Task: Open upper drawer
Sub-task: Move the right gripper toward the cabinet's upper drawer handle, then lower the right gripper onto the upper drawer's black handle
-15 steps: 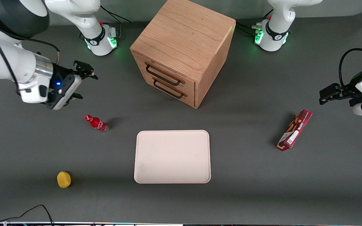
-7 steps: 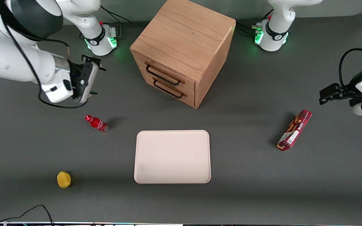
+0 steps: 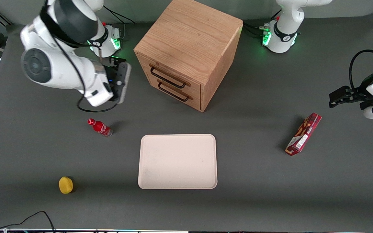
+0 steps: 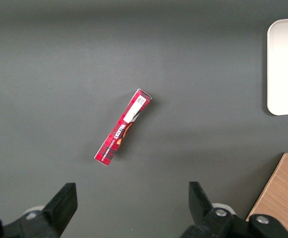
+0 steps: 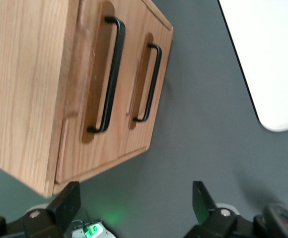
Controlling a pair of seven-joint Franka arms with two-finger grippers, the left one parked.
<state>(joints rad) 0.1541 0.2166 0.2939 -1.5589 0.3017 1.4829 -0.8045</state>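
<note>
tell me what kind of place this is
Probably a robotics lab tabletop set up for manipulation trials. Robot arm bases with green lights are bolted to a grey table, and unrelated props surround an oak cabinet. The tool, open, faces the shut upper drawer.

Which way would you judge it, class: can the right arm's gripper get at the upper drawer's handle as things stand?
Probably yes. The gripper, fingers open, hangs in front of the cabinet, facing the upper drawer. Its handle stands unobstructed, with only bare table between them.
</note>
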